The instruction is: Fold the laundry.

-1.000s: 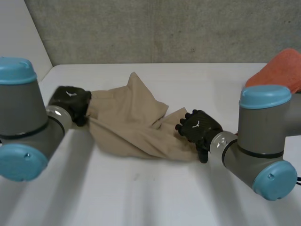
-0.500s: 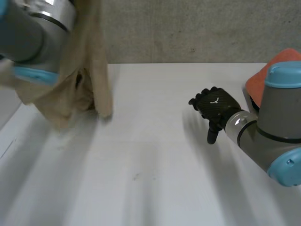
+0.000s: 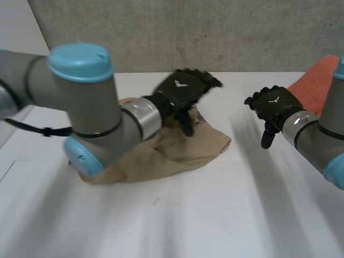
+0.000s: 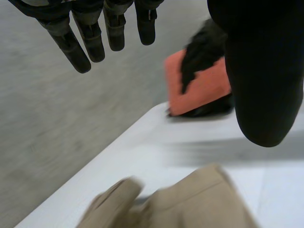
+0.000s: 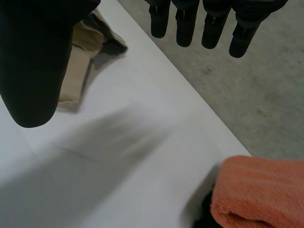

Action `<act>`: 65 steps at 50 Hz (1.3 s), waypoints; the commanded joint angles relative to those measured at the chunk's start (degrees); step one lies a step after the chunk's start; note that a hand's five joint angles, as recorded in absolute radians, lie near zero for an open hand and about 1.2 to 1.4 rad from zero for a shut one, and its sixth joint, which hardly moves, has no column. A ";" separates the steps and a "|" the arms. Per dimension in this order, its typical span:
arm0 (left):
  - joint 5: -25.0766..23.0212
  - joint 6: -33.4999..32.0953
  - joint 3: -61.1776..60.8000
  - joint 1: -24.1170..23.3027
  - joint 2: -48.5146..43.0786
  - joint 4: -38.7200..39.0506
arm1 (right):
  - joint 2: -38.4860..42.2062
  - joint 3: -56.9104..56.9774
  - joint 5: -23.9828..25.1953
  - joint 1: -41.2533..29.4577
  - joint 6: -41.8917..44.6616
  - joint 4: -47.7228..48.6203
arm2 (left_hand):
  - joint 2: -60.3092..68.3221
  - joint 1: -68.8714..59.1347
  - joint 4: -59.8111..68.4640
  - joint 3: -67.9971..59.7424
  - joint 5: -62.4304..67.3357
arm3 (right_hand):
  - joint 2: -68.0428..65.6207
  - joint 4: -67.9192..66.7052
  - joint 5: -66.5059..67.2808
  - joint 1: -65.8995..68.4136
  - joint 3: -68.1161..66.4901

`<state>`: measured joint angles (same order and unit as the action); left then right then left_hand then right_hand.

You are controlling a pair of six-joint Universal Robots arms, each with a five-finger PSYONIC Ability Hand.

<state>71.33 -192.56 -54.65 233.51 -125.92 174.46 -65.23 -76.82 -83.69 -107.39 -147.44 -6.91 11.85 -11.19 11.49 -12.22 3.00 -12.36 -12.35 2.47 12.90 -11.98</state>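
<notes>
A beige garment (image 3: 185, 148) lies in a crumpled heap on the white table (image 3: 215, 215), left of the middle. My left hand (image 3: 184, 91) hovers just above the heap's far edge, fingers (image 4: 95, 38) straight and spread, holding nothing; the cloth (image 4: 190, 204) lies under its palm. My right hand (image 3: 275, 105) hangs in the air to the right, apart from the garment, with straight fingers (image 5: 213, 23) and nothing in them. Past its thumb (image 5: 33, 61) shows an edge of the beige cloth (image 5: 80, 61).
An orange towel (image 3: 317, 86) lies at the table's far right edge, beyond my right hand (image 4: 204, 52), with something dark under it (image 5: 206, 209). A grey concrete wall stands behind the table. My left arm (image 3: 80, 107) reaches across the table's left side.
The garment went up and left in my left hand, then came down as a heap near the middle. My left hand let go and opened. My right hand drew back to the right.
</notes>
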 commanded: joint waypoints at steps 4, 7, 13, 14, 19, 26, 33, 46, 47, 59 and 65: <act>20.59 -0.36 -20.12 3.44 14.03 -1.41 | -1.66 -4.39 14.95 -2.74 6.37 -3.90 | -1.85 1.19 -1.49 2.22 -3.00 | 2.36 2.35 -2.47 -2.90 1.98; 25.69 -0.62 -27.15 3.70 16.67 -1.84 | -0.17 -4.66 18.82 -3.79 10.76 -3.73 | -1.85 1.19 -1.49 2.22 -3.00 | -2.17 -2.18 2.06 1.63 -2.55; 26.68 -2.72 -36.73 3.96 17.47 -0.36 | 7.73 -0.01 18.57 -5.37 18.40 -3.73 | 4.56 -5.21 4.92 -4.19 3.40 | -16.13 -16.14 16.02 15.59 -16.51; 26.32 -3.16 -37.19 4.14 17.21 0.43 | 8.88 0.87 18.39 -5.55 19.03 -3.73 | 5.09 -5.74 5.44 -4.72 3.93 | -17.64 -17.65 17.54 17.10 -18.03; 24.48 -6.94 -37.90 7.21 13.17 5.27 | 14.77 6.06 16.72 -6.25 20.35 -2.41 | 4.59 -5.25 4.95 -4.22 3.44 | -20.01 -20.02 19.91 19.47 -20.40; 24.12 -14.94 -33.16 10.38 3.59 9.67 | 21.54 11.60 15.14 -7.05 18.51 4.26 | 1.05 -1.71 1.41 -0.68 -0.10 | -20.01 -20.02 19.91 19.47 -20.40; 25.87 -20.21 -27.27 11.88 -2.92 9.58 | 26.64 15.38 12.33 -7.92 15.96 11.99 | 7.89 -8.54 8.24 -7.52 6.73 | -21.01 -21.02 20.91 20.47 -21.40; 26.93 -14.25 -25.85 10.47 9.45 11.69 | 24.29 18.55 7.14 -7.31 5.60 9.46 | 68.15 -68.81 68.51 -67.78 67.00 | -67.64 -67.65 67.53 67.10 -68.02; 27.02 -13.55 -25.68 10.30 10.95 11.52 | 22.88 18.29 7.14 -6.96 3.67 8.85 | 68.15 -68.81 68.51 -67.78 67.00 | -67.64 -67.65 67.53 67.10 -68.02; 24.13 -8.18 -14.53 10.12 31.87 0.28 | -1.11 22.32 7.58 -1.34 -13.31 -7.14 | 68.15 -68.81 68.51 -67.78 67.00 | -67.64 -67.65 67.53 67.10 -68.02; 22.80 -5.10 -1.88 10.91 34.96 -7.11 | -6.05 28.73 8.64 -1.07 -15.42 -7.51 | 68.15 -68.81 68.51 -67.78 67.00 | -67.64 -67.65 67.53 67.10 -68.02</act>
<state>95.41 -200.12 -67.82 243.68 -93.55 174.03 -67.16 -53.80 -75.88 -108.75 -161.62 -13.71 68.70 -65.90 68.44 -68.03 56.06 -66.45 -68.55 57.90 61.23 -68.01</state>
